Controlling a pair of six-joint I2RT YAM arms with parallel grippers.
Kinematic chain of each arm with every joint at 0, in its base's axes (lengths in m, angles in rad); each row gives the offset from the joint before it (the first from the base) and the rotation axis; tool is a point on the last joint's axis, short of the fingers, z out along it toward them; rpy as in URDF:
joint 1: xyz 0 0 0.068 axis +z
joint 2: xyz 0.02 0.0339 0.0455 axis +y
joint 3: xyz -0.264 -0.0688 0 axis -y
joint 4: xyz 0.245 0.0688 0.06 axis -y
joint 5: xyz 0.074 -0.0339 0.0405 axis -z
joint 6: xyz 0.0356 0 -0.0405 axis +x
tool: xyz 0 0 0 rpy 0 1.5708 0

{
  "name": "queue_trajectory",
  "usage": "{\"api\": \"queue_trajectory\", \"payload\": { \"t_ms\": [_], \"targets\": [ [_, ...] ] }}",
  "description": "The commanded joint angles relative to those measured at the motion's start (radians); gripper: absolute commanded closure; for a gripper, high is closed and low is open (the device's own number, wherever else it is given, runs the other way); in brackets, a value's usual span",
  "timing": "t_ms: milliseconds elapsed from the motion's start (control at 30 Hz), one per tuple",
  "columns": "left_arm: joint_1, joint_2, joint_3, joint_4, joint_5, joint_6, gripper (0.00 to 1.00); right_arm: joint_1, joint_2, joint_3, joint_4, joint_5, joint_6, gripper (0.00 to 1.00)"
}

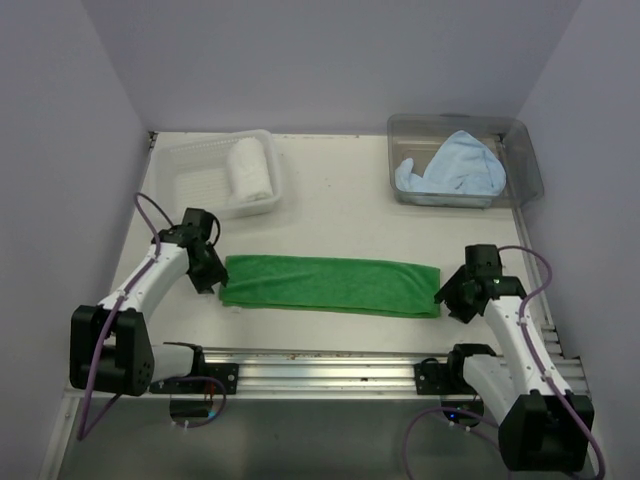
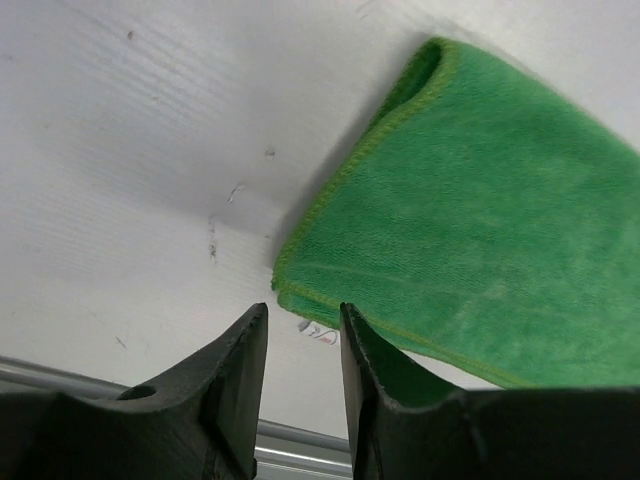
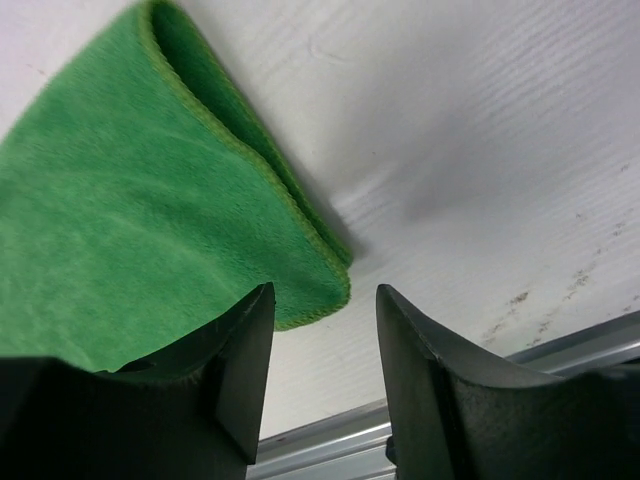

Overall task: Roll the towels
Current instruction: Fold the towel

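The green towel (image 1: 330,285) lies folded into a long strip across the table in front of the arms. My left gripper (image 1: 210,272) is open and empty just off its left end; the towel's near-left corner (image 2: 300,290) lies just ahead of the fingertips. My right gripper (image 1: 447,297) is open and empty at the right end, with the towel's corner (image 3: 320,290) just ahead of the left finger. The white towel (image 1: 247,167) sits rolled in the white basket (image 1: 195,180). The light blue towel (image 1: 455,165) lies crumpled in the clear tub (image 1: 525,170).
An aluminium rail (image 1: 320,365) runs along the near edge between the arm bases and shows in both wrist views. Purple walls enclose the table on three sides. The basket is at the back left, the tub at the back right.
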Motion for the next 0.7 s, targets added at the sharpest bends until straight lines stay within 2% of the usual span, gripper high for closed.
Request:
{"api": "queue_trajectory", "payload": {
  "t_ms": [0,33,167,367,567,667],
  "targets": [
    [0.001,-0.035,0.083,0.061,0.057,0.057,0.62,-0.001,0.041,0.088,0.05,0.038,-0.016,0.52],
    [-0.019,-0.032,0.092,0.07,0.076,0.057,0.62,-0.003,0.057,0.097,0.064,0.035,-0.031,0.55],
    [-0.082,0.028,0.128,0.119,0.125,0.062,0.64,-0.003,0.187,0.14,0.121,0.06,-0.1,0.56],
    [-0.086,0.134,0.117,0.173,0.128,0.07,0.65,-0.003,0.341,0.12,0.226,0.014,-0.191,0.54],
    [-0.086,0.198,0.079,0.207,0.16,0.079,0.66,-0.003,0.413,0.094,0.311,-0.031,-0.189,0.52],
    [-0.086,0.227,0.066,0.199,0.128,0.07,0.66,-0.003,0.456,0.079,0.338,-0.017,-0.184,0.54]
  ]
}}
